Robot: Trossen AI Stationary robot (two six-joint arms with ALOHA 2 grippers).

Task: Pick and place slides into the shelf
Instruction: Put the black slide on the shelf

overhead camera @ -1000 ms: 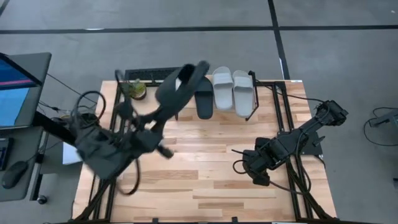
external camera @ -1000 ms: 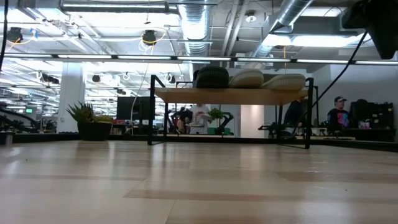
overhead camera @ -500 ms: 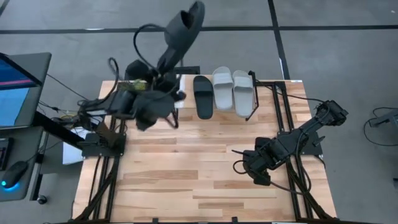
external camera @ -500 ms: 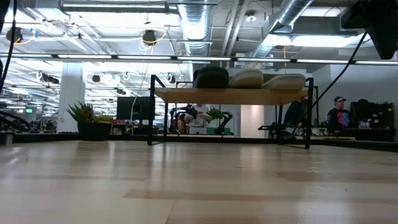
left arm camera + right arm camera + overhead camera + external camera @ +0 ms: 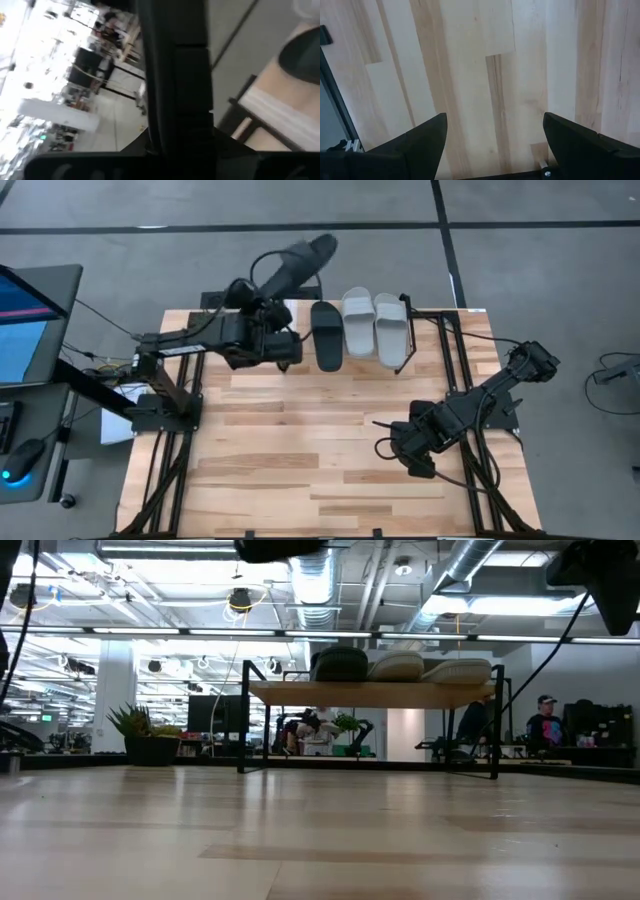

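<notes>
Black slide (image 5: 293,268) pinched by left gripper (image 5: 272,292) above shelf (image 5: 296,317) bare left end (right gripper (image 5: 385,436) spread).

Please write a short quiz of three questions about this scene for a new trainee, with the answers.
1. True or false: three slides lie on the shelf.
2. Which gripper holds the black slide? A) left B) right
3. Fill in: the right gripper is ____ above the bare table.

Key:
1. True: one black slide and two grey slides.
2. A, the left gripper.
3. open
</notes>
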